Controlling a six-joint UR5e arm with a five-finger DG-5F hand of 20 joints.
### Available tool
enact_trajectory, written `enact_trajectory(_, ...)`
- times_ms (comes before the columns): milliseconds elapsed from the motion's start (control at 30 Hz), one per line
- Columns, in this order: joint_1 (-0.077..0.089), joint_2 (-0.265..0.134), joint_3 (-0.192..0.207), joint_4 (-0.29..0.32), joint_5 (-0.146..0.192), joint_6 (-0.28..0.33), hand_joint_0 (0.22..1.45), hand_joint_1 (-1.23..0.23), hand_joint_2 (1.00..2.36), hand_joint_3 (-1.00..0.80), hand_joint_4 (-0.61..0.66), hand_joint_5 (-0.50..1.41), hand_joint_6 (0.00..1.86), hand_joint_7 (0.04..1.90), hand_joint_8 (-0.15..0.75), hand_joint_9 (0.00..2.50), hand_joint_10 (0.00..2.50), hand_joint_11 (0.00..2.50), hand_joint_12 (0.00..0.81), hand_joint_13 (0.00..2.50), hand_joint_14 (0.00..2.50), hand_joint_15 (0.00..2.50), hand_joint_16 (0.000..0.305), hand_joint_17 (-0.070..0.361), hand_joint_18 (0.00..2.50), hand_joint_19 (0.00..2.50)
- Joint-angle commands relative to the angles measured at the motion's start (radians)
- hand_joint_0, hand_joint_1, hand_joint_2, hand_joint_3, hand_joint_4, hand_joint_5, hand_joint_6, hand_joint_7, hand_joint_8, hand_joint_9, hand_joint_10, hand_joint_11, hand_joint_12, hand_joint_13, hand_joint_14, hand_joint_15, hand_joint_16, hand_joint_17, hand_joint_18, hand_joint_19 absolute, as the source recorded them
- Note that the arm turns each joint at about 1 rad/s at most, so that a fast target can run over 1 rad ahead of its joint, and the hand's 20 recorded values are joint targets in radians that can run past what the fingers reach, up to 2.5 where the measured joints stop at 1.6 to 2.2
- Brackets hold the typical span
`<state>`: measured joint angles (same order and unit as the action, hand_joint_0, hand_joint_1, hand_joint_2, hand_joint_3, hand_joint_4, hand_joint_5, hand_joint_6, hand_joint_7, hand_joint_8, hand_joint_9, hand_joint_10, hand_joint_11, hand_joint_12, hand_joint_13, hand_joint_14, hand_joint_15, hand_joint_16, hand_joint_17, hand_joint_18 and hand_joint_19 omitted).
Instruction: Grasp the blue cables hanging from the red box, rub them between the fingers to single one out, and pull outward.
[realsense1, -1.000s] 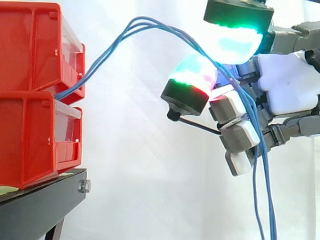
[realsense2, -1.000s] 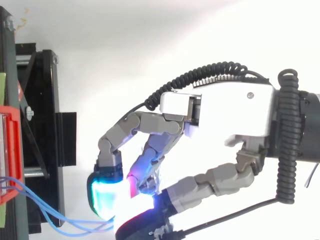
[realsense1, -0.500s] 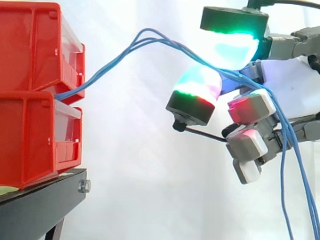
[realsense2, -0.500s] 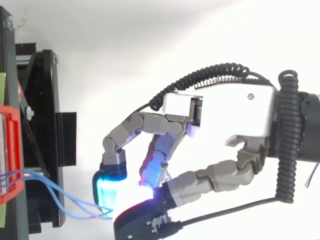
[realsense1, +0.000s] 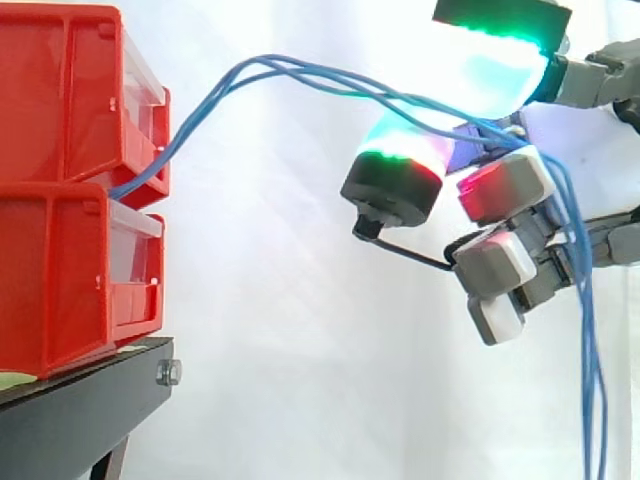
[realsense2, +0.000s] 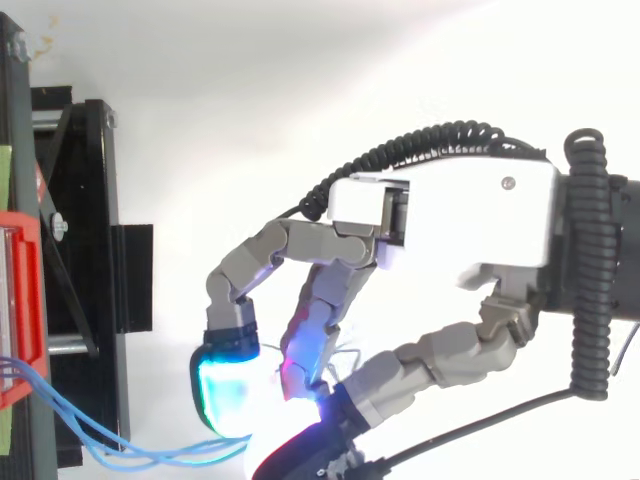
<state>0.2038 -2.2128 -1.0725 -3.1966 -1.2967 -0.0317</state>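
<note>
1. Thin blue cables (realsense1: 300, 75) arc from between 2 stacked glossy red plastic bins (realsense1: 60, 110) to the robot hand (realsense2: 450, 220).
2. Its curled fingers (realsense1: 505, 185) pinch them between rounded glowing pads (realsense1: 490, 75); beyond it they hang down.

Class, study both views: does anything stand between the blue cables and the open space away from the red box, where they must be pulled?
Nothing visible does. The blue cables arch from the red box through open air to the robot hand, which is curled round them. Behind them is the white curtain.
</note>
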Motion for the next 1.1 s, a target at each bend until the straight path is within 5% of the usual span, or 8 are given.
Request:
enact_trajectory(0,-0.004,0.001,0.032,-0.069,-0.007,0.001,0.71,-0.85,1.00,-0.50,-0.05,-0.13,0.90,1.10,0.233,1.32,0.03,0.79,0.325,1.00,0.03,0.71,0.044,0.099,0.78,0.65)
enact_trajectory(200,-0.006,-0.001,0.049,-0.167,-0.009,0.003,0.75,-0.89,1.00,-0.48,-0.12,-0.12,0.92,1.16,0.230,1.37,0.02,0.81,0.317,1.03,0.03,0.72,0.042,0.094,0.81,0.65)
enact_trajectory(367,-0.004,-0.001,0.049,-0.169,-0.010,0.003,0.65,-0.81,1.00,-0.46,0.01,-0.11,0.91,1.12,0.234,1.43,0.03,0.81,0.320,1.06,0.03,0.73,0.043,0.096,0.83,0.69)
enact_trajectory(567,-0.006,-0.001,0.049,-0.169,-0.009,0.003,0.60,-0.59,1.01,-0.38,0.02,-0.10,0.87,1.16,0.243,1.47,0.03,0.77,0.324,1.07,0.03,0.73,0.044,0.100,0.83,0.72)
enact_trajectory(1067,-0.004,-0.001,0.036,-0.167,-0.009,0.001,0.53,-0.31,1.00,-0.50,0.02,-0.08,0.84,1.10,0.253,1.49,0.03,0.72,0.336,1.12,0.03,0.71,0.049,0.110,0.86,0.71)
